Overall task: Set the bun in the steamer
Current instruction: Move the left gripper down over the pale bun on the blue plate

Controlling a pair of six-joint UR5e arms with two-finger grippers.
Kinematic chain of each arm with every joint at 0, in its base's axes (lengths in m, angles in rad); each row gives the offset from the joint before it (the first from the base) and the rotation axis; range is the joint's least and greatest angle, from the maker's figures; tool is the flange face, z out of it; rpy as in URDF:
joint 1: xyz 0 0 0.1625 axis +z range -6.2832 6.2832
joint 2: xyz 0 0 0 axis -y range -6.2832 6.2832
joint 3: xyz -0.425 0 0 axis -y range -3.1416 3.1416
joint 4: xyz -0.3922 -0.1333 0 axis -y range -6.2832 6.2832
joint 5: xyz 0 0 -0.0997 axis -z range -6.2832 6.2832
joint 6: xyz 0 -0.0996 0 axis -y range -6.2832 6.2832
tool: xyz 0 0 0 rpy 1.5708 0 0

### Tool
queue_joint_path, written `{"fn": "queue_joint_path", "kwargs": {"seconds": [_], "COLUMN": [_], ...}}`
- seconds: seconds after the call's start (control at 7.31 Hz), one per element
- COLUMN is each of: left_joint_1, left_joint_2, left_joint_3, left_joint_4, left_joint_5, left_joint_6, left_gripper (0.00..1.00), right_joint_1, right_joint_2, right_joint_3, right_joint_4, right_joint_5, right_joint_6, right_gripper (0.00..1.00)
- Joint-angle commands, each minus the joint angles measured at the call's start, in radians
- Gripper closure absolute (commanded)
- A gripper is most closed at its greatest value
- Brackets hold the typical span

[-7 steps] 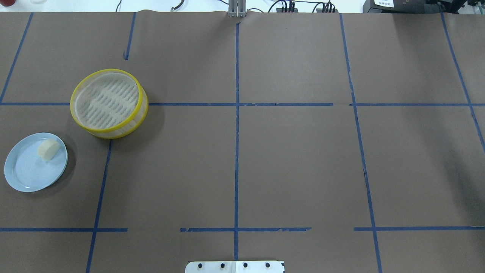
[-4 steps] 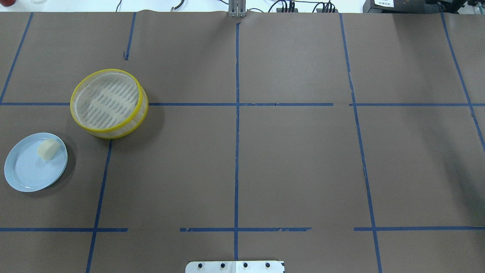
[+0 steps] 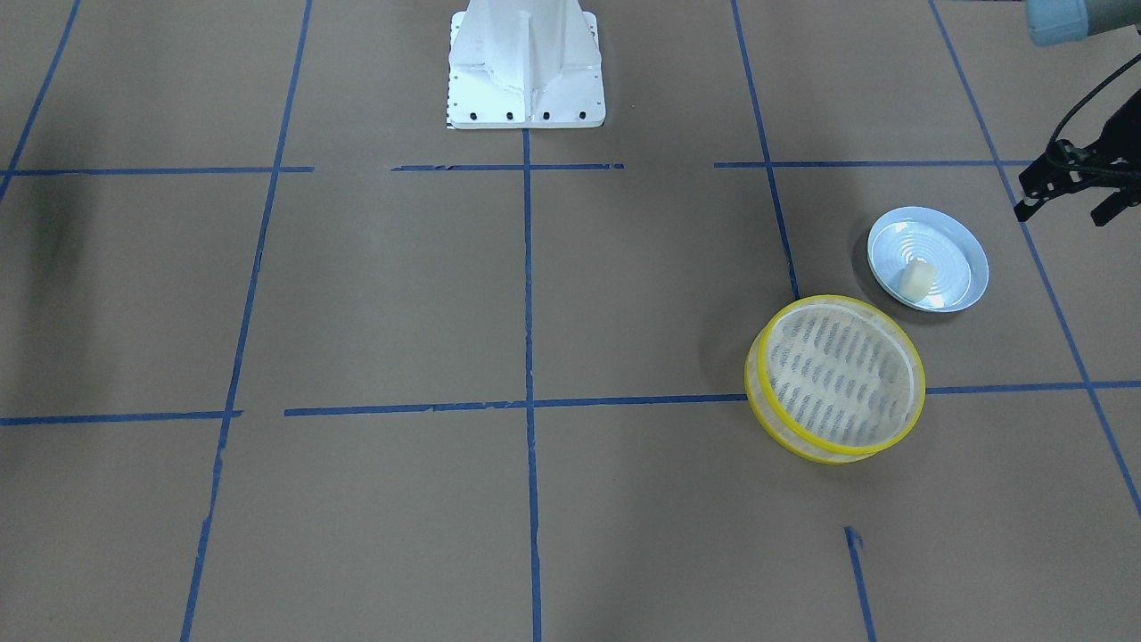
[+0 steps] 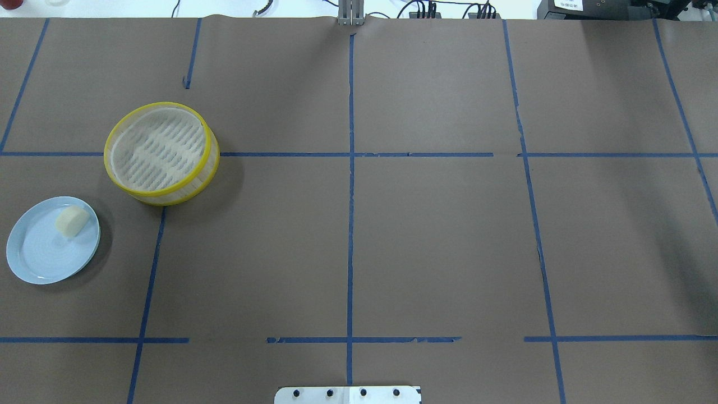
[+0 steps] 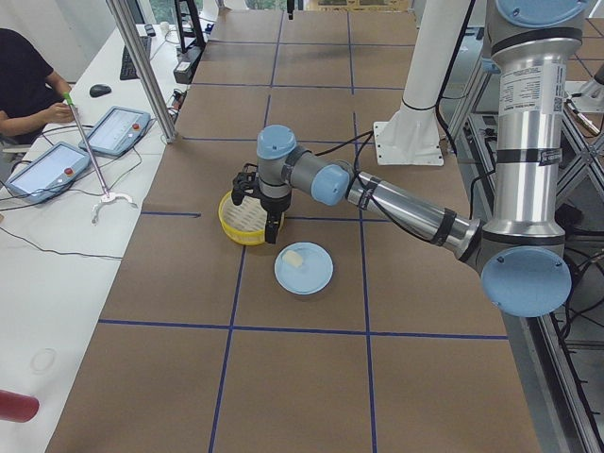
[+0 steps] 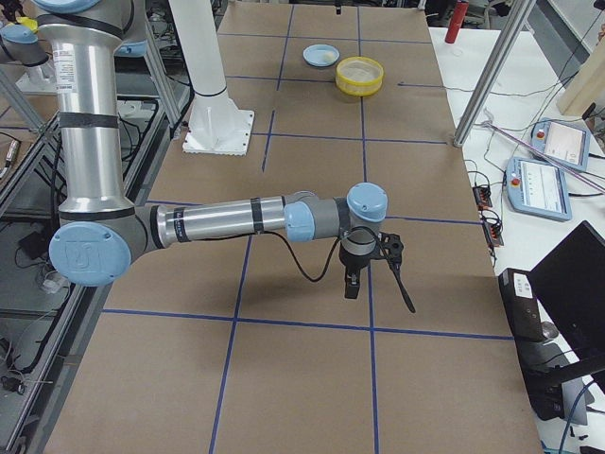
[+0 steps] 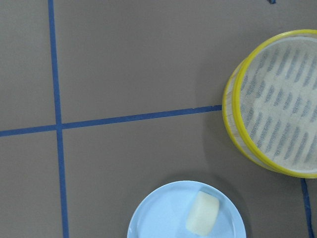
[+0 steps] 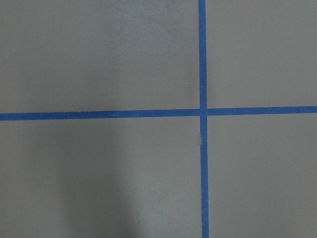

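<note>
The bun (image 4: 72,220) is a small cream-white lump lying on a pale blue plate (image 4: 33,264) at the table's left. It also shows in the front view (image 3: 915,278) and the left wrist view (image 7: 203,219). The steamer (image 4: 115,174), a yellow-rimmed basket, stands empty just beyond the plate and shows in the front view (image 3: 758,392). My left gripper (image 3: 1059,217) hovers open and empty above the table beside the plate, apart from the bun. My right gripper (image 6: 380,295) shows only in the exterior right view, far from both, and it is open and empty.
The white robot base (image 3: 526,71) stands at the table's near middle. Blue tape lines grid the brown table. In the exterior left view a metal pole (image 5: 142,66), tablets (image 5: 118,127) and a seated person (image 5: 24,80) are at the left side.
</note>
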Motion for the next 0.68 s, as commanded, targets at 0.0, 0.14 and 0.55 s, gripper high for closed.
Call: {"fn": "queue_joint_path", "kwargs": {"seconds": [0.0,0.14,0.55], "left_joint_1": [0.124,0.152,0.245], "left_joint_2": [0.033,0.045,0.045], "left_joint_3": [0.058,0.154,0.294], "left_joint_4": [-0.173,-0.326,-0.526], "left_joint_5": [0.081,0.083,0.13], "left_joint_6": [-0.17,-0.216,-0.319], "left_gripper": [0.0,0.0,0.0], "right_joint_1": [-0.001,0.0,0.0], "right_joint_2": [0.0,0.0,0.0], "right_joint_3": [0.0,0.0,0.0], "right_joint_4": [0.0,0.0,0.0], "right_joint_5": [0.0,0.0,0.0], "right_joint_6": [0.0,0.0,0.0], "right_gripper": [0.0,0.0,0.0]}}
